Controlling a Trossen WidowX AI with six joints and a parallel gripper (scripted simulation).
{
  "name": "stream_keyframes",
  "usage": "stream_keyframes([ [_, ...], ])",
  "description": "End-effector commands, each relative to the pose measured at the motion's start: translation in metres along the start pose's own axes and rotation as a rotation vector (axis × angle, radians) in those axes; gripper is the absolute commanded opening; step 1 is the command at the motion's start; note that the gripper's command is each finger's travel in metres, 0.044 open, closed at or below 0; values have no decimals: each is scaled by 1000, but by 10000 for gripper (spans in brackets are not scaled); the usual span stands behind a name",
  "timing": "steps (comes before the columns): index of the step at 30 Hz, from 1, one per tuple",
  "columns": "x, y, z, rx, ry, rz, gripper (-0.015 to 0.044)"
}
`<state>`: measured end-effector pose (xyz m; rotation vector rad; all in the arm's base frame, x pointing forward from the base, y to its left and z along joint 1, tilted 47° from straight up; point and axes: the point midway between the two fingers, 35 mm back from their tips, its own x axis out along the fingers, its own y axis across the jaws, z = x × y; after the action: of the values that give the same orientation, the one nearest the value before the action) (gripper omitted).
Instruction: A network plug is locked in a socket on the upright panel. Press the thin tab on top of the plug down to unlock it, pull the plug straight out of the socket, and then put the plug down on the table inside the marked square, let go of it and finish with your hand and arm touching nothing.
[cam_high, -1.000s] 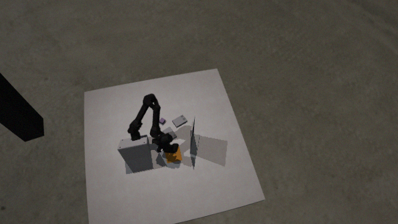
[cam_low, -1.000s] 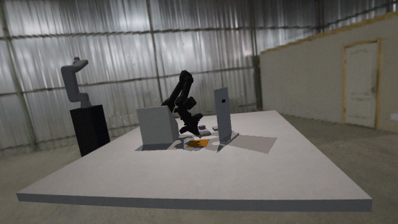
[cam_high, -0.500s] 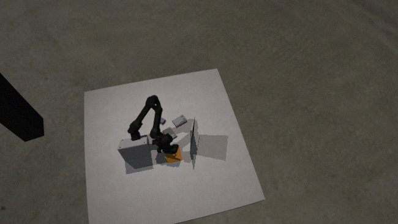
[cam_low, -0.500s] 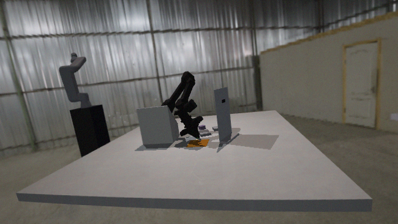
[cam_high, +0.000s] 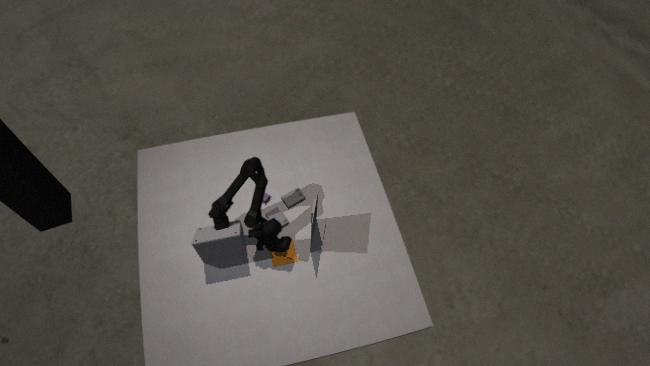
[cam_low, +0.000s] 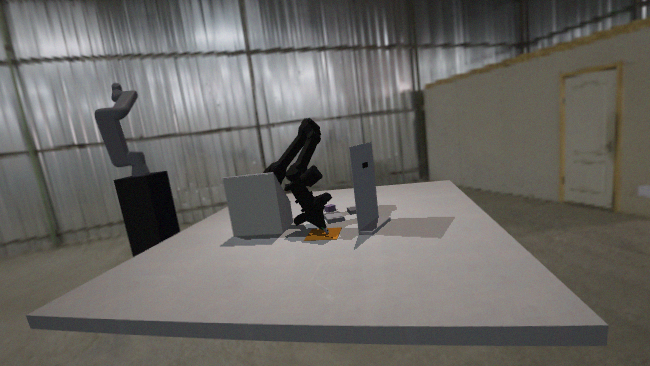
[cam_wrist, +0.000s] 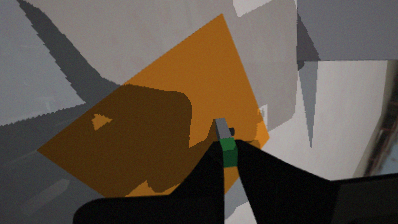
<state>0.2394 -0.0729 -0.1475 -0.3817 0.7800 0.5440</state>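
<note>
The small plug, with a grey part and a green part (cam_wrist: 229, 152), is between the fingertips. My gripper (cam_wrist: 226, 147) (cam_low: 325, 228) is shut on it and points down, low over the orange marked square (cam_wrist: 210, 65) (cam_high: 284, 261) (cam_low: 313, 237). Whether the plug touches the square cannot be told. The upright panel (cam_low: 365, 200) (cam_high: 316, 235) stands to the right of the square, with a dark empty-looking opening (cam_low: 365, 164) high on it. The tab on the plug is not clear in these views.
A large grey box (cam_high: 222, 252) (cam_low: 255, 205) stands left of the square, by the arm's base. Behind the square lie a grey block (cam_high: 293, 198), a flat light piece (cam_high: 277, 217) (cam_low: 335, 219) and a small purple thing (cam_high: 267, 198) (cam_low: 330, 207). A black pedestal (cam_low: 148, 215) stands beyond the table.
</note>
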Motion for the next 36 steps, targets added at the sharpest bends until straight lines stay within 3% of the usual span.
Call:
stream_keyframes([
  [1, 2, 1, 0, 6, 4, -1, 0],
  [9, 1, 1, 0, 0, 0, 0, 0],
  [15, 1, 1, 0, 0, 0, 0, 156],
  [36, -15, 0, -1, 2, 4, 0, 156],
])
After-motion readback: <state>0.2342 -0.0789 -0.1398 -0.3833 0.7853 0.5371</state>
